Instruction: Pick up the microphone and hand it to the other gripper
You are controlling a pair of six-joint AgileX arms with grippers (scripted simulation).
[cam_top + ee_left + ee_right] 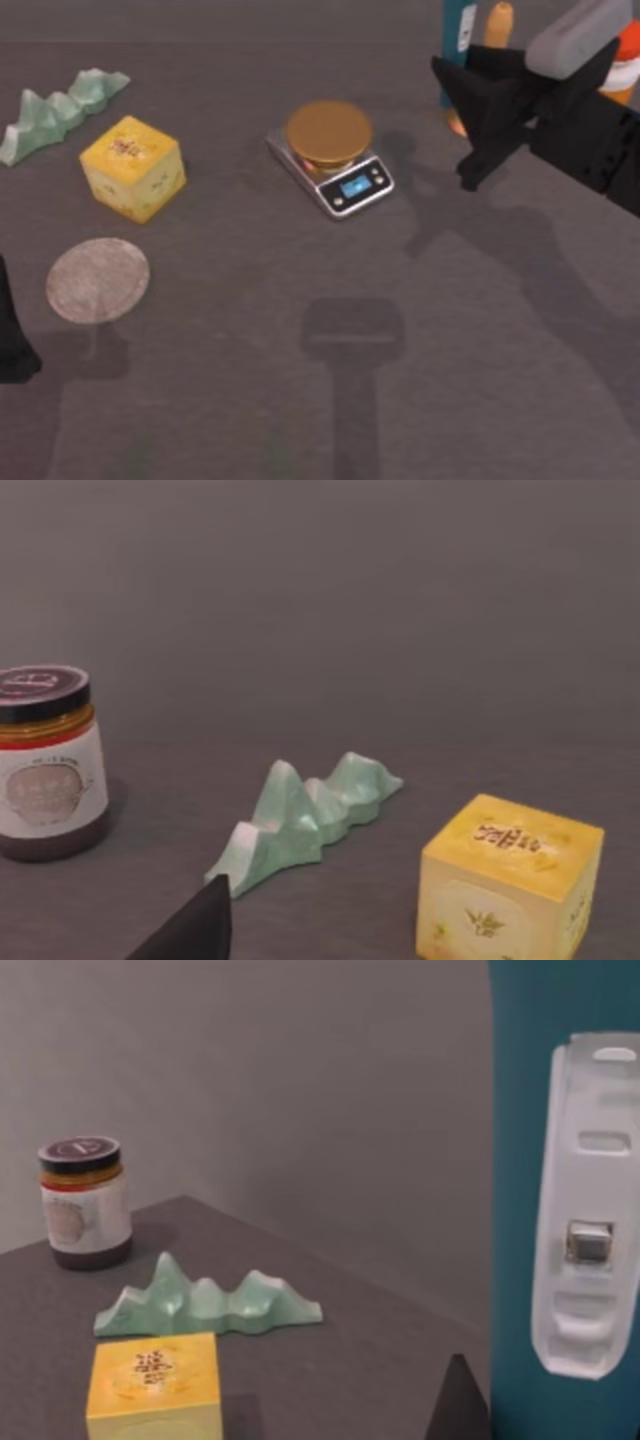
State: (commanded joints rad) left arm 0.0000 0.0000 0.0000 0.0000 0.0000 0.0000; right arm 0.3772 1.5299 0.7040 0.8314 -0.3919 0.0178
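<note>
the right tool (478, 120), fingers closed, holds the upright microphone (459, 40), so a slightly off handover may let it fall.

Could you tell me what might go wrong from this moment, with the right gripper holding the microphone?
1. The right gripper holds the upright microphone; a bad handover could let it fall.
2. An orange-topped thing stands right next to the microphone and might get knocked.
3. The left gripper waits at the table's far left edge, so the handover would pass over the scale.
</note>
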